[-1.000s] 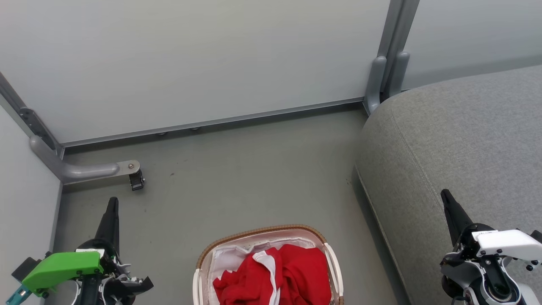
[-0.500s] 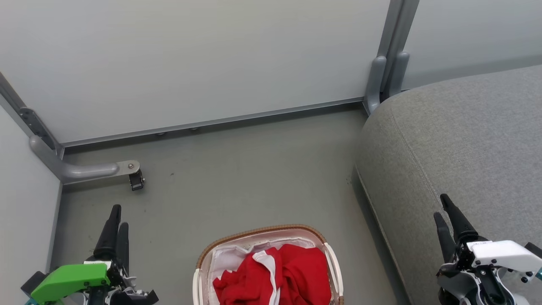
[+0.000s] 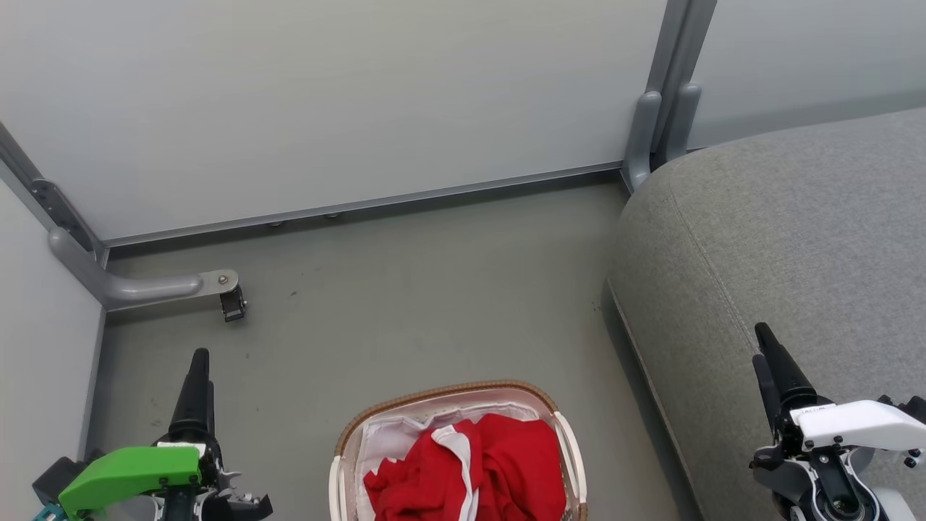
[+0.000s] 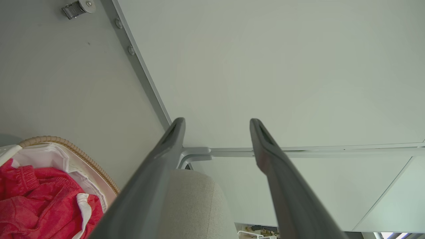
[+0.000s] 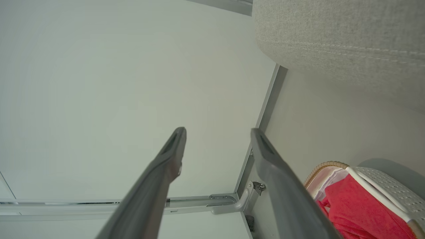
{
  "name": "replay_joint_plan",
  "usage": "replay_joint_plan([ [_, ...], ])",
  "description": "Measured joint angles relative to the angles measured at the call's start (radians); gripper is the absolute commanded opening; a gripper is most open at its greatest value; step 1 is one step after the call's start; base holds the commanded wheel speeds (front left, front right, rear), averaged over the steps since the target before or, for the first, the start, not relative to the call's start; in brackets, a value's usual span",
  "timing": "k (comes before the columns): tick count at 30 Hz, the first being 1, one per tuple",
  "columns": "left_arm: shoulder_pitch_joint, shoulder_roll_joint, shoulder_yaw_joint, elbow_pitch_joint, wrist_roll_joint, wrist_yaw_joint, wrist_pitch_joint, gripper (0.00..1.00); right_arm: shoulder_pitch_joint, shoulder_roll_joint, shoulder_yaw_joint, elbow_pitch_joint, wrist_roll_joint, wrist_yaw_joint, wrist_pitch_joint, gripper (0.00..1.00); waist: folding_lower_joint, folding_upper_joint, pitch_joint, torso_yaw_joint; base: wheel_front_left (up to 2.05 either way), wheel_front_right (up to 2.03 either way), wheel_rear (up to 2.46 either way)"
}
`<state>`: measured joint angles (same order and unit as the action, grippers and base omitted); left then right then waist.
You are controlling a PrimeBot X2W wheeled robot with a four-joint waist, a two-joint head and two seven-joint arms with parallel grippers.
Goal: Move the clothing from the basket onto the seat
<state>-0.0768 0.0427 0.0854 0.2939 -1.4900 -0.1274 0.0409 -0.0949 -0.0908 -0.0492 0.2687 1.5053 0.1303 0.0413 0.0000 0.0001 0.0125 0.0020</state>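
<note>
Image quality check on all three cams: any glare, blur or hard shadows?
Head view: even, diffuse light, no glare, sharp; soft shadow on the floor along the seat base. Left wrist view: its fingers look soft, likely too close; clothing in focus. Right wrist view: its fingers likewise soft, seat weave sharp, faint shadow beside the basket.

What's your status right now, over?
Left end effector open, empty. Right end effector open, empty. Clothing in basket, none on seat yet. Nothing seen in the way.
</note>
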Motion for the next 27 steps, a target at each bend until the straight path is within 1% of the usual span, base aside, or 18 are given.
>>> replay_joint_plan([
  [11,-0.004,0.000,-0.006,0.005,0.267,0.000,-0.044,1.00,-0.018,-0.007,-0.002,0.002,-0.212,0.000,-0.048,1.00,0.0000,0.0000,0.012,0.000,0.00,0.00,0.00],
  [15,-0.005,0.000,-0.019,0.003,0.339,0.000,-0.061,1.00,-0.019,-0.009,0.002,0.001,-0.287,0.000,-0.062,1.00,0.0000,0.0000,0.017,-0.001,0.00,0.00,0.00],
  [16,-0.005,0.000,-0.023,0.002,0.383,0.000,-0.070,1.00,-0.019,-0.011,0.006,0.000,-0.323,0.000,-0.069,1.00,0.0000,0.0000,0.019,-0.001,0.00,0.00,0.00],
  [27,-0.005,0.000,-0.036,0.003,0.573,0.000,-0.105,1.00,-0.020,-0.024,0.043,-0.002,-0.497,0.000,-0.109,1.00,0.0000,0.0000,0.029,0.000,0.00,0.00,0.00],
])
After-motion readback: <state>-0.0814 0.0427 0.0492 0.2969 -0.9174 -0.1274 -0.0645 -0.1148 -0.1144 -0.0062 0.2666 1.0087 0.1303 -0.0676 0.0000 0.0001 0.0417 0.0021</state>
